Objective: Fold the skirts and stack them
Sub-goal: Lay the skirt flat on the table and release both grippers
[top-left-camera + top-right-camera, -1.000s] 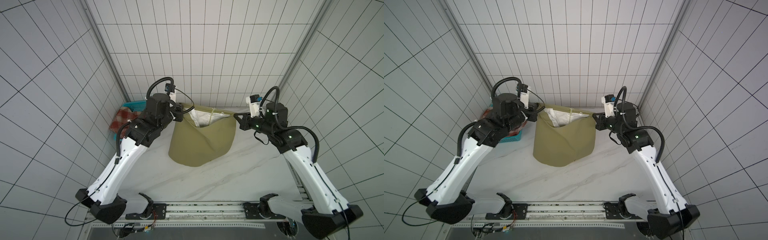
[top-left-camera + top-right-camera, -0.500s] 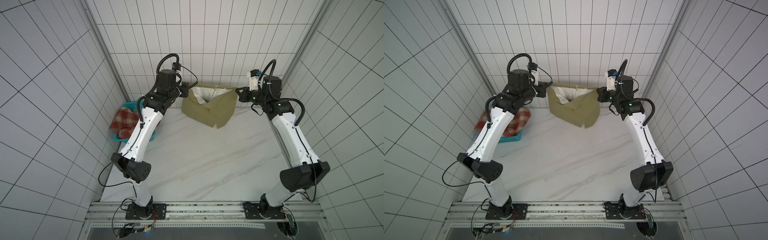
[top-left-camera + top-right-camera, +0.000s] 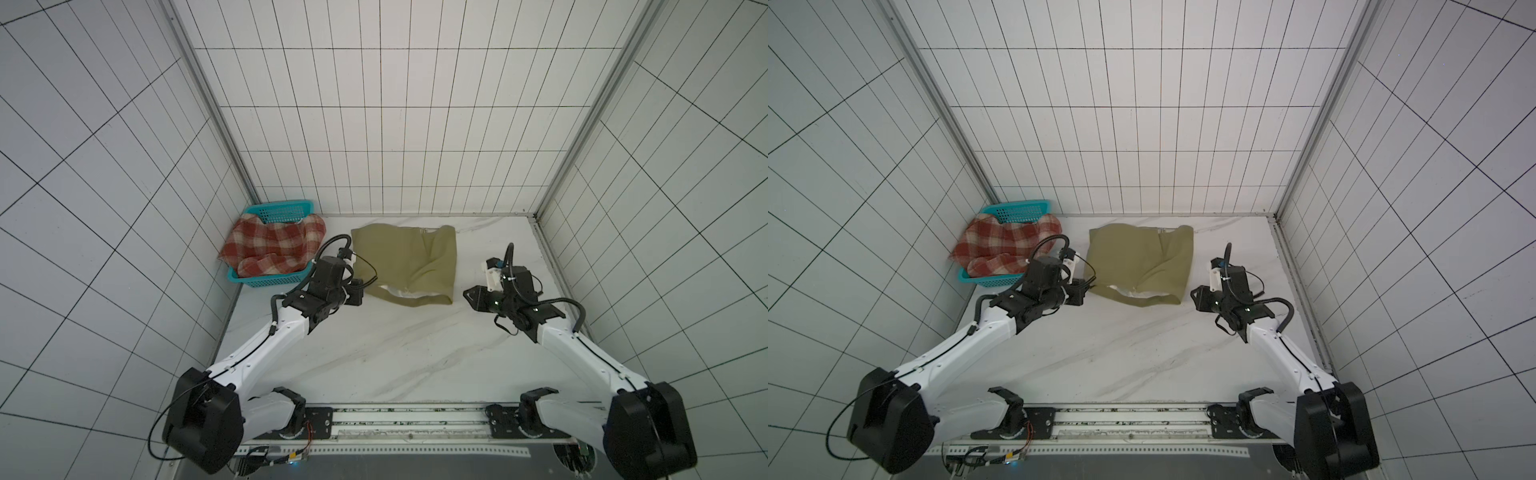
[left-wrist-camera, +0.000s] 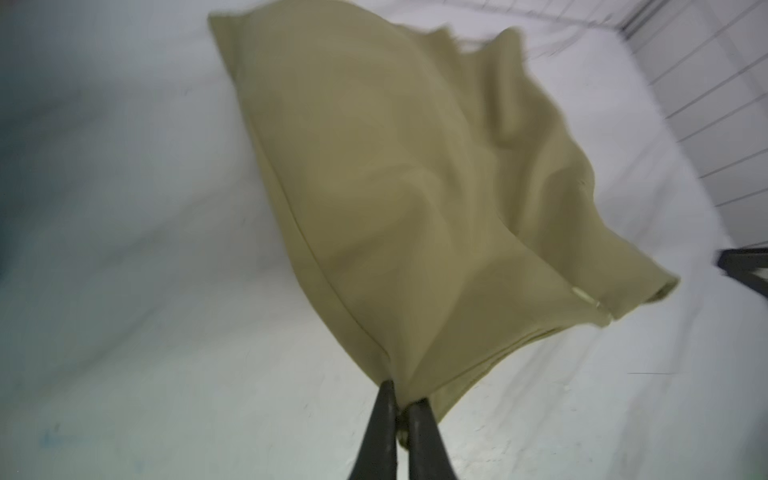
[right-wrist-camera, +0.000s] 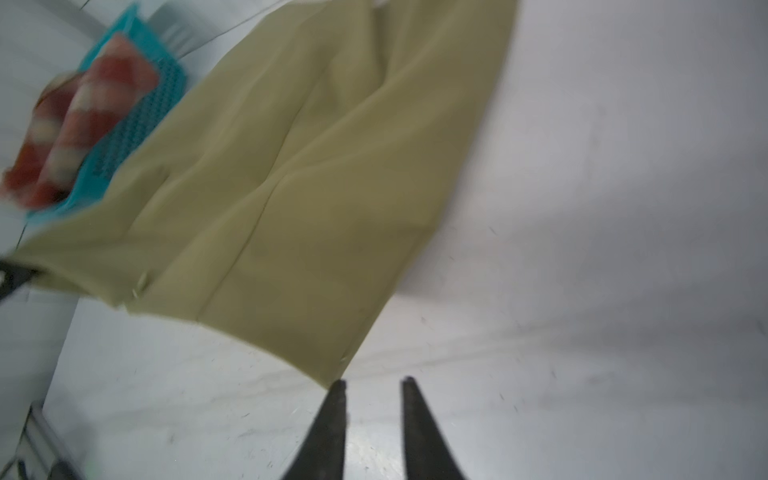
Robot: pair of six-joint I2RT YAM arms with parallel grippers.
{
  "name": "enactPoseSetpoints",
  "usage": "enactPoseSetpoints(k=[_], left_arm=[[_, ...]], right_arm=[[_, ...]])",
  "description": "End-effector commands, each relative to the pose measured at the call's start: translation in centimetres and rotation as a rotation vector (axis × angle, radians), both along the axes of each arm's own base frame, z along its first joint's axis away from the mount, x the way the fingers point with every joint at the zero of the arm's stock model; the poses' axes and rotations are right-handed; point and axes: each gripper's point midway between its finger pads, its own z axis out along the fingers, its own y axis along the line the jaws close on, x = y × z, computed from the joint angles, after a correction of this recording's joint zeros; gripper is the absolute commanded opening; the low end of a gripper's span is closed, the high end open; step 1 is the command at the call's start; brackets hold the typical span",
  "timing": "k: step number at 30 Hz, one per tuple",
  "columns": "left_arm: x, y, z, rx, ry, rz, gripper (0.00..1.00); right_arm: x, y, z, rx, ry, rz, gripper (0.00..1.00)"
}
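Table (image 3: 395,357) first: found the khaki skirt (image 3: 405,266) lying on it, on the far side and about midway across. Looked loosely flat, with soft creases and a diagonal ridge through the middle. Saw a strip of white lining (image 3: 401,293) along its near edge in both top views.

Found the plaid skirt (image 3: 272,245) bunched in the basket (image 3: 280,210) at the table's far left corner, draped over the left and right rims. Placed that heap near the khaki skirt's left edge, and made out a strip of bare table between the two in a top view.

Saw the left gripper (image 4: 401,395) at the khaki skirt's near left corner. Found its fingers (image 4: 382,415) pressed almost together, with the corner of cloth pinched between them. Traced the side seam (image 4: 324,266) straight down into that narrow gap in the left wrist view. Placed the same gripper low over the table in both top views (image 3: 1077,293).

Saw the right gripper (image 5: 372,382) spread, with only bare table showing between its fingers. Found one tip right at the khaki skirt's near right corner in the right wrist view; could not tell whether it touched. Made out a small gap between gripper (image 3: 473,297) and cloth in both top views. Glimpsed, blurred, the plaid skirt (image 5: 83,124) and basket (image 5: 162,95) beyond the khaki cloth in the right wrist view.
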Motion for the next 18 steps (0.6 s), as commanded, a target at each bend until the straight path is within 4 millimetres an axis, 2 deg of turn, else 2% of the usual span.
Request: enactPoseSetpoints(k=[1,5,7,13,18], left_arm=[[-0.9,1.5,0.1,-0.025,0.000,0.134,0.37],[-2.5,1.1,-0.1,-0.076,0.028,0.117,0.49],[-3.0,0.9,-0.1,-0.078,0.049,0.102,0.50],[-2.5,0.5,-2.2,-0.063,0.107,0.107,0.49],[-1.1,-0.1,-4.2,-0.049,0.151,0.125,0.41]], right_arm=[[-0.6,-1.5,1.0,0.027,-0.108,-0.130,0.48],[-1.1,-1.3,2.2,0.032,-0.146,-0.121,0.52],[-0.9,-0.8,1.9,0.034,-0.131,-0.096,0.55],[-0.1,1.8,-1.5,0.032,-0.041,-0.018,0.56],[0.1,3.5,-4.1,0.046,0.021,0.025,0.56]])
